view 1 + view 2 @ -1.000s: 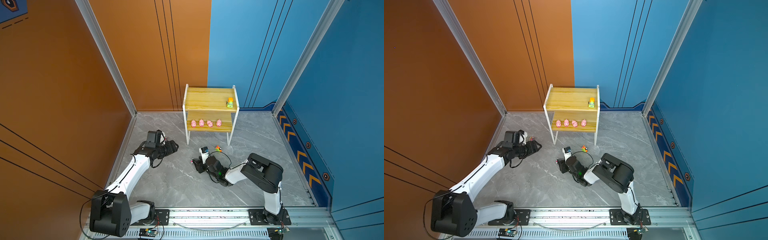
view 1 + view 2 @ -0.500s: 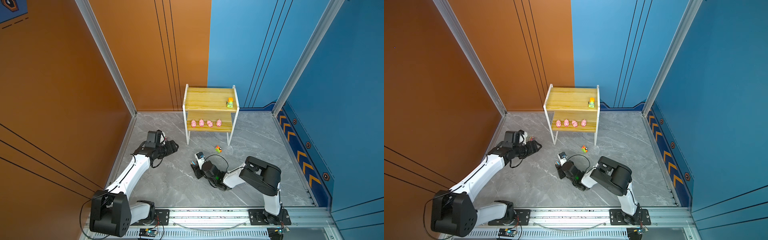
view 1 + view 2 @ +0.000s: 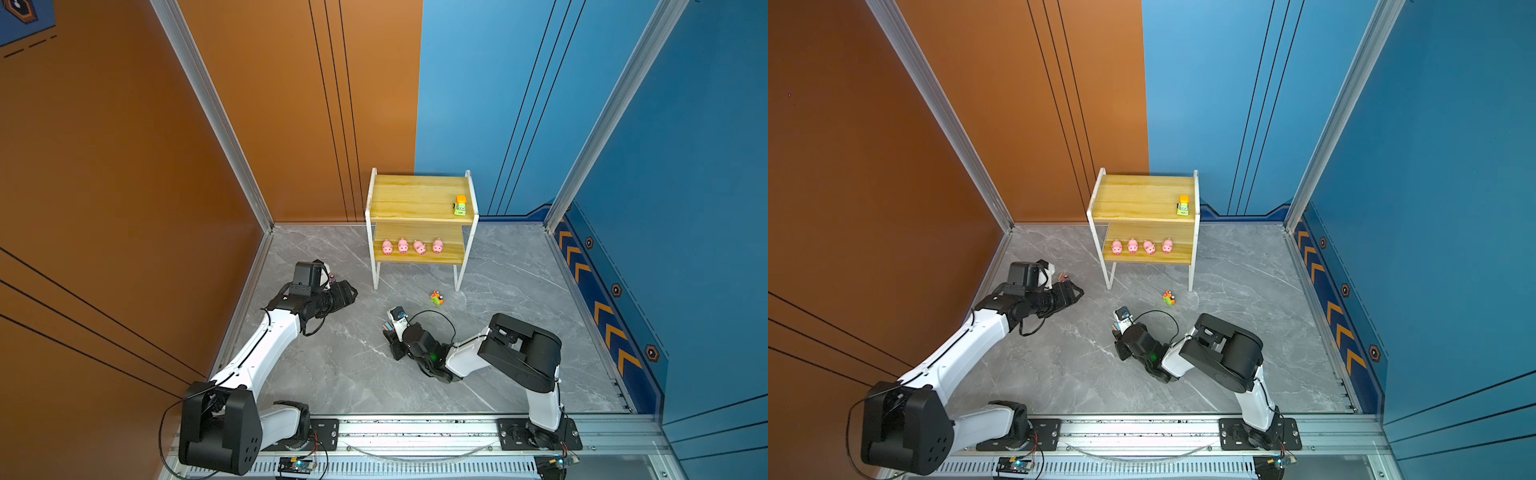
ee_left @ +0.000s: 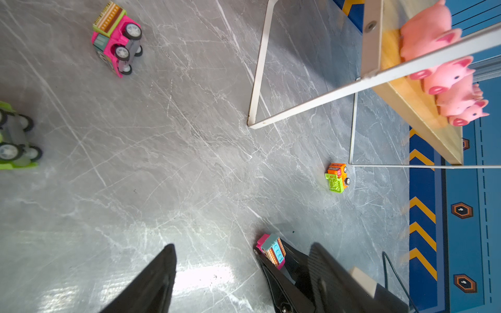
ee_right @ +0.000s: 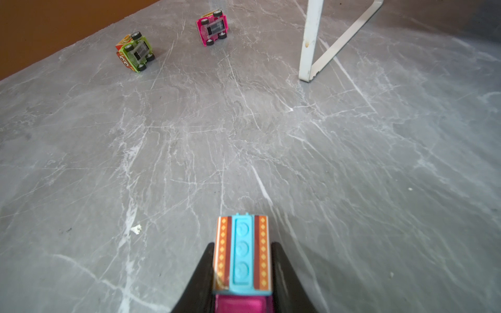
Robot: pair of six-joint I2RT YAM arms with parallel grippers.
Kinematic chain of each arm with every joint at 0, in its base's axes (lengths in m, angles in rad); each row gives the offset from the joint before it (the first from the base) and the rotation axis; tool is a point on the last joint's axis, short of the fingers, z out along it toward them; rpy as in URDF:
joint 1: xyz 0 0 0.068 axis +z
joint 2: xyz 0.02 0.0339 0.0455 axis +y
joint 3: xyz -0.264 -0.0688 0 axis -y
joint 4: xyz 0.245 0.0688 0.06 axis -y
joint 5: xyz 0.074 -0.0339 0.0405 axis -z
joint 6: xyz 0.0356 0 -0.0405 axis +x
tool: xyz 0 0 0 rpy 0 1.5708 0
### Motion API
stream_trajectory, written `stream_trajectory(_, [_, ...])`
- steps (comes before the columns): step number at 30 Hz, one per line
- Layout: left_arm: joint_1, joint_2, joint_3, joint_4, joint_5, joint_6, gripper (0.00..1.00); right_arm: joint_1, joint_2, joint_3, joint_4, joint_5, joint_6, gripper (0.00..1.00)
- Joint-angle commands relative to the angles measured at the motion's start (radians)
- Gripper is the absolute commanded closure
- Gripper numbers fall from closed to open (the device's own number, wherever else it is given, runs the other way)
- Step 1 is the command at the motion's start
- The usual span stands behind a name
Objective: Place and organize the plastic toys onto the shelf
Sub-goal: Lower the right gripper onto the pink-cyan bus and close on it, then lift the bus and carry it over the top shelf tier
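1. Over the last second, eased the right gripper (image 5: 242, 246) a little back from the shelf (image 3: 409, 199) and narrowed its jaws from partly apart to tight against both flanks of the blue-roofed pink car (image 5: 241, 271).
2. Now holding that car roof-up and square between the jaws, one end reaching just past the fingertips. Cannot tell whether it is clear of the floor (image 5: 244, 135) yet.
3. Left the left gripper (image 3: 353, 291) unmoved: jaws spread wide, nothing between them, well above the floor.
4. Still to collect:
   - the second pink car (image 5: 212, 27) and the green car (image 5: 134, 52), both tipped on their sides, well ahead of the closed jaws and nearer the wide ones;
   - the orange car (image 3: 436, 297), tipped on its side, off to the side of the closed jaws and near the shelf's foot.
5. Already shelved, well apart from both pairs of jaws: four pigs (image 3: 409, 246) in a row on the lower board (image 3: 451, 249), and the shelved car (image 3: 460, 205) at the edge of the top board (image 3: 399, 208).
6. Judged from this: pick looks made, so a lift and a carry to the top board, beside the shelved car, should come next. Grip looks even, though smooth plastic could slip on the way up.
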Motion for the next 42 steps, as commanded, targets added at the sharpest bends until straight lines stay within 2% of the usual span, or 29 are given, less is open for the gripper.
stream_trajectory(1, [-0.011,-0.014,-0.013,0.005,0.015,-0.004,0.22,0.018,-0.082,-0.013,-0.037,0.041,-0.019,0.82])
stream_trajectory(4, [-0.011,-0.012,-0.01,0.004,0.013,-0.003,0.22,0.025,-0.161,-0.015,-0.101,0.058,-0.025,0.82])
stream_trajectory(14, [-0.014,-0.024,-0.008,0.004,0.012,0.003,0.22,0.047,-0.461,0.076,-0.497,0.141,-0.067,0.82])
stream_trajectory(20, [-0.022,-0.041,0.014,0.004,0.001,0.007,0.22,0.043,-0.614,0.217,-0.742,0.22,-0.105,0.82])
stream_trajectory(26, [-0.048,-0.062,0.064,-0.005,-0.022,-0.004,0.23,0.006,-0.708,0.41,-0.936,0.271,-0.153,0.83])
stream_trajectory(33, [-0.109,-0.068,0.141,-0.014,-0.077,0.02,0.23,-0.066,-0.693,0.63,-1.038,0.321,-0.187,0.83])
stream_trajectory(38, [-0.19,-0.078,0.214,-0.05,-0.16,0.097,0.23,-0.153,-0.567,0.858,-1.148,0.331,-0.182,0.83])
stream_trajectory(42, [-0.245,-0.092,0.214,-0.052,-0.203,0.143,0.23,-0.204,-0.443,1.023,-1.229,0.355,-0.173,0.83])
